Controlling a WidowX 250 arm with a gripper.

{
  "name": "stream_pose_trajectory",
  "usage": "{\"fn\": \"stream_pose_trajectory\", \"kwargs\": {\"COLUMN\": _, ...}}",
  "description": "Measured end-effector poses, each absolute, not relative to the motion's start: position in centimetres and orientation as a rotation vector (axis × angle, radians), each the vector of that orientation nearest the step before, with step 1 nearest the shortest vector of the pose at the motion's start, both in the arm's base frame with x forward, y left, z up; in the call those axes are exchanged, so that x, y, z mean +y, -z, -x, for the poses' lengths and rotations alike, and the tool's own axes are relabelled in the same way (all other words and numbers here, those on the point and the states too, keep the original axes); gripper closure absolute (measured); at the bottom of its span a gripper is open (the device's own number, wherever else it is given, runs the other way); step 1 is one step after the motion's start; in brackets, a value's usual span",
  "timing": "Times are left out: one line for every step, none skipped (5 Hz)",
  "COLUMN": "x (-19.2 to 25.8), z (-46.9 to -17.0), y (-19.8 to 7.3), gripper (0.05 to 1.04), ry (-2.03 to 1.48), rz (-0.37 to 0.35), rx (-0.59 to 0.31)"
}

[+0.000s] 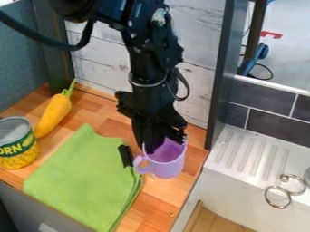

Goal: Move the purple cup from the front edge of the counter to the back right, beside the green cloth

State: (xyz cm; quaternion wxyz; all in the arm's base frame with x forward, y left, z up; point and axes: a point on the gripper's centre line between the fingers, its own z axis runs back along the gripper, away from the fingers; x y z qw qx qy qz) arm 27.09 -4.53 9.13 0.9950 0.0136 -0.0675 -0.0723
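The black gripper (156, 144) hangs over the wooden counter, its lower end at the rim and inner left side of a light purple cup (169, 165). The cup stands near the counter's right edge, with its handle facing left. Beside the handle is a small black object (125, 155), at the upper right edge of a folded green cloth (84, 181). The gripper's lower end hides part of the cup's rim. Whether the cup is gripped cannot be made out.
At the left stand a corn can (18, 149) and, behind it, a yellow-orange carrot (54, 112) with a green top. Right of the counter is a white sink (242, 158) with a ridged top and metal rings (278, 197). A dark post (221, 72) rises behind the cup.
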Motion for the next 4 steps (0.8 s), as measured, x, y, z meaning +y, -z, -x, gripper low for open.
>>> {"fn": "stream_pose_trajectory", "kwargs": {"x": -4.3, "z": -27.7, "y": -8.1, "gripper": 0.996, "ry": 0.051, "rz": -0.044, "rx": -0.117}}
{"fn": "stream_pose_trajectory", "kwargs": {"x": -3.8, "z": -29.3, "y": -7.7, "gripper": 0.996, "ry": -0.054, "rz": -0.083, "rx": -0.173}}
{"fn": "stream_pose_trajectory", "kwargs": {"x": -4.0, "z": -31.2, "y": -7.6, "gripper": 0.996, "ry": -0.088, "rz": -0.077, "rx": -0.195}}
{"fn": "stream_pose_trajectory", "kwargs": {"x": -3.5, "z": -32.3, "y": -6.3, "gripper": 0.996, "ry": -0.113, "rz": -0.082, "rx": -0.165}}
